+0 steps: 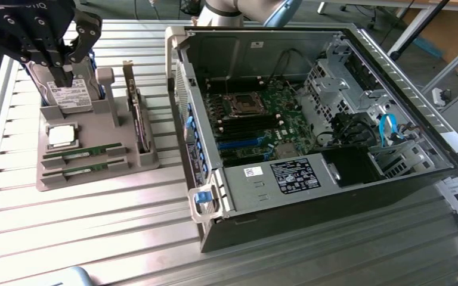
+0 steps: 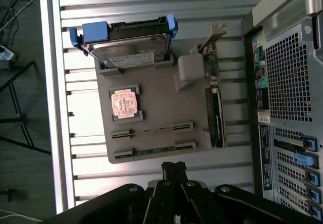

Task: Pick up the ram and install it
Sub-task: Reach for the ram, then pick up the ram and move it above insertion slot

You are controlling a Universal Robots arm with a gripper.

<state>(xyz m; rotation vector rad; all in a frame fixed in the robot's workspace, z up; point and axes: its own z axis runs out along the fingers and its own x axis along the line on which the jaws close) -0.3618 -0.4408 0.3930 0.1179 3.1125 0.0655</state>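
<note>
Gripper (image 2: 174,167) hangs high over the slatted table (image 1: 93,226), jaws clenched tight together with nothing between them. Down on the grey holder tray (image 2: 161,82) lies the ram (image 2: 154,148), edge-up in the slot along the tray's outer edge, closest to the fingertips as the wrist view has it. A second ram stick (image 2: 151,129) sits in the parallel slot just beside it, toward the processor chip (image 2: 123,104). Which of the two is the target, I can't tell.

By the look of it, the ram is a light, stiff, thin board. It should not flex, but its chips and contact edge are fragile. I'd judge the grip belongs across the two flat faces near mid-length, on the upper edge that stands proud of the slot, clear of the end supports.

The exterior view opens up the computer case (image 1: 213,196), with the motherboard (image 1: 265,113) lying inside, and it shows the gripper (image 1: 60,71) in line with the hard drive (image 1: 70,95) from that angle. The ram (image 1: 83,170) and second ram stick (image 1: 81,152) read as thin strips there. The wrist view looks straight down, laying out the slots at full length. It also shows the blue rails on the hard drive (image 2: 128,47), the expansion card (image 2: 214,103) standing on edge, and the case's vented rear panel (image 2: 287,82).
</note>
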